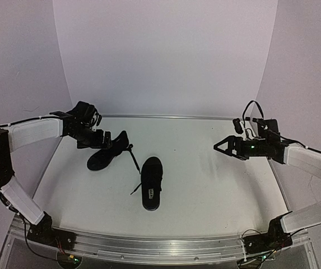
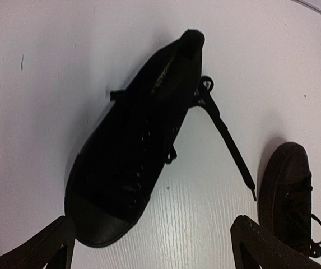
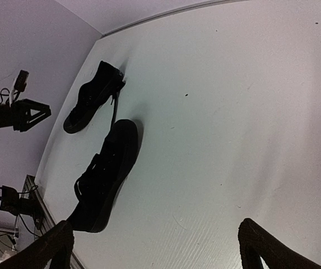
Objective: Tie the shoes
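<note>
"Black canvas is seen on both small low-top lace-up shoes. Where is the first shoe (image 1: 105, 154) placed?"

"It is found directly under the left gripper (image 1: 108, 139). In the left wrist view its toe cap is framed between the two fingers, and no contact with either one can be made out."

"How is that gripper set?"

"Its jaws are spread wide, and nothing is held between them."

"And the second shoe (image 1: 152, 182)?"

"It is laid on the white table (image 1: 222, 185) off to the left gripper's right, between the two grippers and nearer the left one. A pale insole label (image 1: 150, 194) is shown at its heel end."

"Are the laces tied?"

"No knot can be made out on either shoe. A long thin black lace (image 2: 227, 140) is trailed loose from the first shoe towards the second. Its tip is seen just short of that shoe's toe. A shorter loose strand (image 1: 135, 188) is trailed from the second shoe."

"What is noted of the right gripper (image 1: 219, 147)?"

"It is held above the table with its jaws at full spread and nothing between them. Both shoes are placed well apart from it, ahead and to its left; the second is the nearer one."

"Is anything touched by it?"

"No contact is shown in its wrist view; only bare table is seen between its fingers (image 3: 264, 246)."
</note>
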`<state>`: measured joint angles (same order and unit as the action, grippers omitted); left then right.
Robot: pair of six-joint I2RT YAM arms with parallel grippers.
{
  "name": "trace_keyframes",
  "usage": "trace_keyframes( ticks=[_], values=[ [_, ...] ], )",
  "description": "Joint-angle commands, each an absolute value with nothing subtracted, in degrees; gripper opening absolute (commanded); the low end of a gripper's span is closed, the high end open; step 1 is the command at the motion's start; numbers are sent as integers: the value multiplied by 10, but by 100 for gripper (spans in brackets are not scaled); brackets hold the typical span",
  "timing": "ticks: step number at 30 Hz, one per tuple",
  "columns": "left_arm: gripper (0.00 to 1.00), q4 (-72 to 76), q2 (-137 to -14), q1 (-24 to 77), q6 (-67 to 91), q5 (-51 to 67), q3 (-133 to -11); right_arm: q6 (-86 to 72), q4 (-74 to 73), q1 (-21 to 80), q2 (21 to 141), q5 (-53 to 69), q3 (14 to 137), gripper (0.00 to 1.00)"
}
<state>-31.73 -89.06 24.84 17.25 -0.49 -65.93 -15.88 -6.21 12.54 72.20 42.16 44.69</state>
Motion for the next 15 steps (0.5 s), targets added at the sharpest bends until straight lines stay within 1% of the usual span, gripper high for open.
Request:
trace_keyframes(
  ticks=[1,7,12,15],
  values=[
    [99,-312,-961,250,112,-47,-756,-169,-61,159,706,409,464,98],
    [99,-354,-1091,250,46,-25,-889,-184,-61,160,673,406,445,98],
    [98,-365,-1156,250,30,-60,-931,-191,-59,160,669,407,433,98],
    [95,-371,-1189,250,25,-96,-940,-203,-48,160,670,418,427,98]
  ],
)
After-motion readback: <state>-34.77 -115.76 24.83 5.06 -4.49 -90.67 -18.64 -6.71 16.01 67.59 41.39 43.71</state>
